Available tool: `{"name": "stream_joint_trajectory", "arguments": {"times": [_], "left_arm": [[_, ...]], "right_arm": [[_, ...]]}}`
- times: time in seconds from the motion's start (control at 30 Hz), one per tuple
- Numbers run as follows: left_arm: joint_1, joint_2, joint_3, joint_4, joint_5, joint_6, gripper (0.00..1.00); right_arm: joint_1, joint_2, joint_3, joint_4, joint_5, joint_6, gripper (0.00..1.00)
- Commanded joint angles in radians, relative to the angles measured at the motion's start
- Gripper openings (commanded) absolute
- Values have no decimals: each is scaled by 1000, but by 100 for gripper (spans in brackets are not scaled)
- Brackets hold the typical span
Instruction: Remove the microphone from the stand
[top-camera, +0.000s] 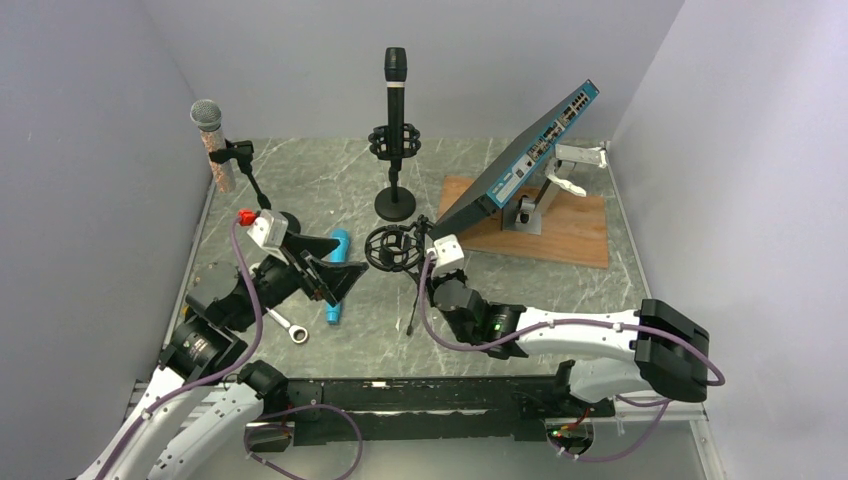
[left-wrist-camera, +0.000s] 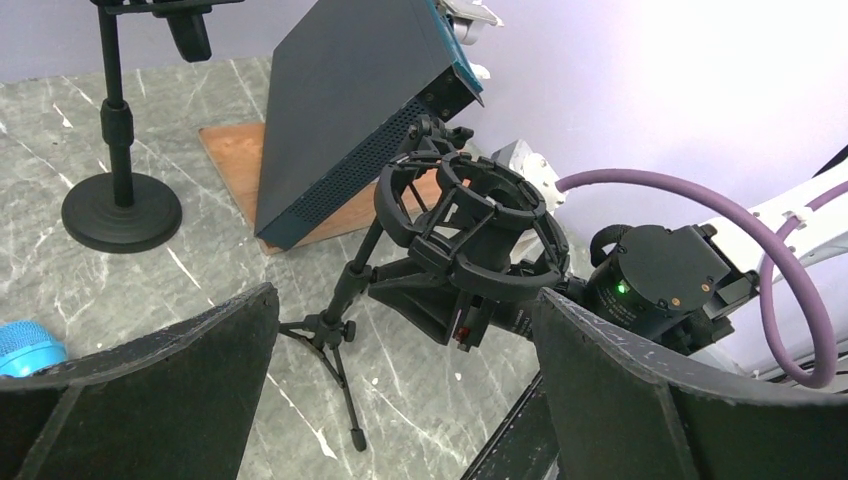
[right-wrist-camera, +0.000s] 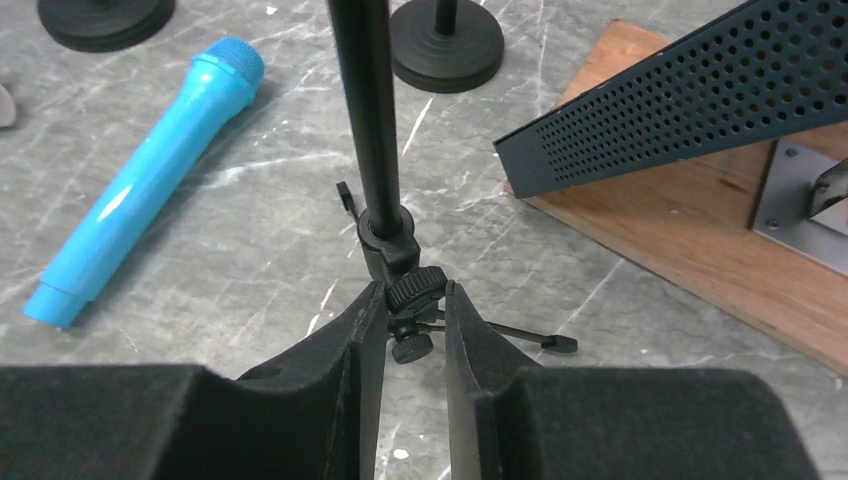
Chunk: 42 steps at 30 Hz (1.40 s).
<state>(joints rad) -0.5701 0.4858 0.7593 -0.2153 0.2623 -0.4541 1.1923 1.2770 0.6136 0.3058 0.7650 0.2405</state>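
Note:
A blue microphone (top-camera: 337, 275) lies flat on the table, left of a small black tripod stand (top-camera: 412, 300). The stand's shock mount (top-camera: 395, 248) is empty. The microphone also shows in the right wrist view (right-wrist-camera: 150, 170), and its head shows in the left wrist view (left-wrist-camera: 25, 345). My right gripper (right-wrist-camera: 412, 292) is shut on the tripod stand's knob (right-wrist-camera: 415, 290) at the foot of its pole. My left gripper (left-wrist-camera: 405, 300) is open and empty, held above the table facing the shock mount (left-wrist-camera: 470, 215), with the blue microphone below its left finger.
A black microphone (top-camera: 396, 75) stands in a shock mount on a round-base stand at the back. A silver microphone (top-camera: 208, 120) sits in a clip stand at far left. A tilted network switch (top-camera: 520, 160) rests on a wooden board (top-camera: 560, 230). A wrench (top-camera: 290, 328) lies near left.

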Motion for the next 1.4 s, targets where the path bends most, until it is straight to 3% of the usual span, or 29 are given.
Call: {"name": "stream_joint_trajectory", "arguments": {"times": [0.0, 0.13, 0.2, 0.23, 0.37, 0.57, 0.73, 0.9, 1.0, 1.37], "left_arm": [[-1, -19, 28, -8, -24, 21, 99], [-2, -19, 26, -5, -23, 23, 99], [-2, -16, 33, -10, -22, 27, 99], [-2, -16, 37, -15, -23, 31, 99], [-2, -18, 47, -20, -25, 38, 99], [-2, -3, 53, -6, -22, 33, 99], [-2, 0, 63, -2, -21, 26, 99], [-2, -3, 83, -14, -8, 26, 99], [-2, -9, 85, -21, -10, 22, 100], [-2, -19, 71, -19, 1, 13, 99]], "right_arm": [[29, 58, 6, -254, 14, -63, 0], [33, 36, 12, -288, 1, -27, 3], [34, -5, -21, -270, -43, 15, 45], [33, -29, -40, -260, -54, 37, 57], [30, -170, -109, -252, -90, 153, 72], [-9, -356, -194, -280, -209, 417, 79], [-122, -456, -213, -234, -383, 620, 79], [-275, -454, -206, -151, -570, 733, 77], [-349, -388, -191, -59, -700, 756, 72], [-383, -246, -132, 30, -704, 721, 58]]}}
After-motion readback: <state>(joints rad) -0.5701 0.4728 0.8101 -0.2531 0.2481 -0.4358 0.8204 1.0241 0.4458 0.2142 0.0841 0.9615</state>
